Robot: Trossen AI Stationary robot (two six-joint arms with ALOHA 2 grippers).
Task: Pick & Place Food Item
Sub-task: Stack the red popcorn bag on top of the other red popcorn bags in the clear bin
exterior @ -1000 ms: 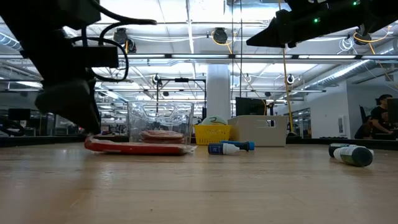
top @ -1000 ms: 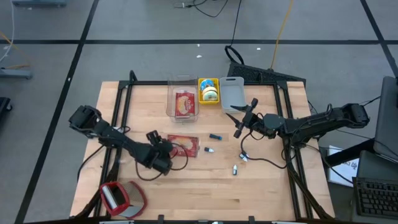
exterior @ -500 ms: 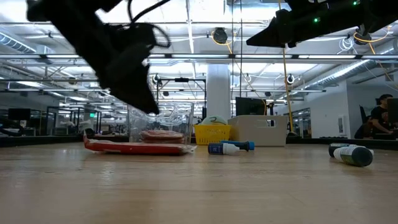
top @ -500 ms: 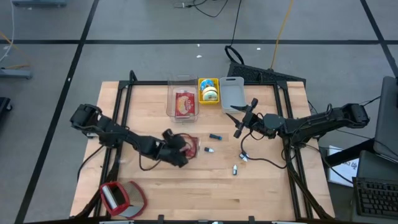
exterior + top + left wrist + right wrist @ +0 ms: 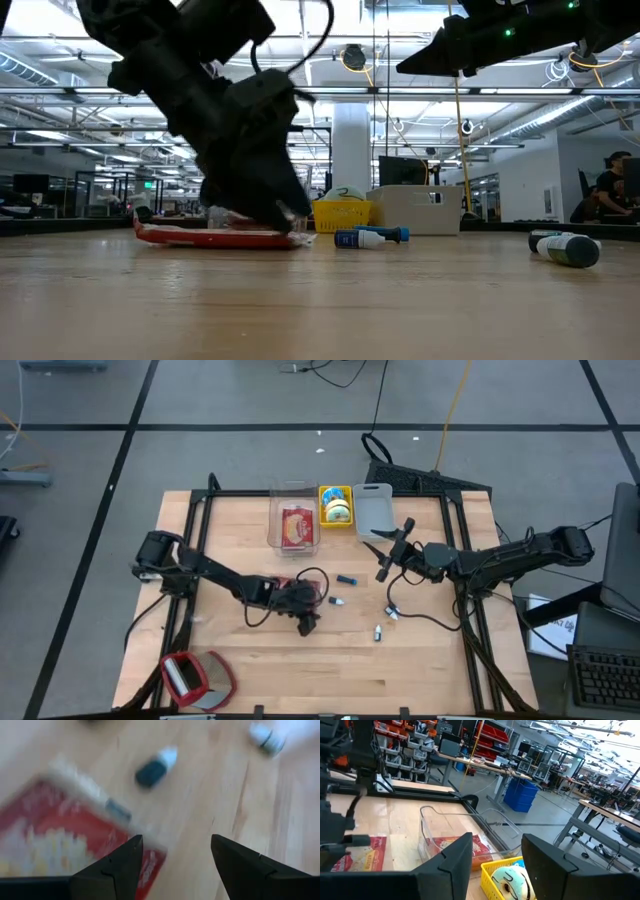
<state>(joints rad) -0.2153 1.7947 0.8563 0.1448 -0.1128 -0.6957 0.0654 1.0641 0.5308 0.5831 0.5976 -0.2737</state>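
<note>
A: Where is the left gripper point(image 5: 308, 622) now?

B: In the high view it is a little left of the centre of the frame, low over the table point(image 5: 420, 660). Its fingers point(image 5: 112, 870) are apart and nothing is between them.

A: And the food packet point(image 5: 296, 593)?

B: The red packet lies flat on the wood, just above the gripper in the high view, mostly under the wrist and its cable. In the left wrist view its corner is at the lower left, beside one finger; I cannot tell if the finger touches it.

A: How does the packet look?

B: It is flat and red, with a pale picture in the middle and a clear edge. In the low view it is a thin red strip point(image 5: 215, 237) on the table, left of centre, partly behind the dark gripper point(image 5: 270, 205).

A: What else is near?

B: To the right of the packet lie a blue tube point(image 5: 346, 579) and a small white piece point(image 5: 337, 602). Two little bottles point(image 5: 379, 632) are lower right of these.

A: And farther away?

B: At the upper centre of the high view there is a clear box point(image 5: 291, 520) with a second red packet point(image 5: 297, 526) inside, then a yellow basket point(image 5: 336, 506) and a grey open bin to its right. At the lower left stands a red holder point(image 5: 197, 678).

A: The right gripper point(image 5: 386, 550)?

B: It hangs in the air, right of centre, well apart from the packet. Its fingers point(image 5: 447, 865) are apart and hold nothing.
</note>
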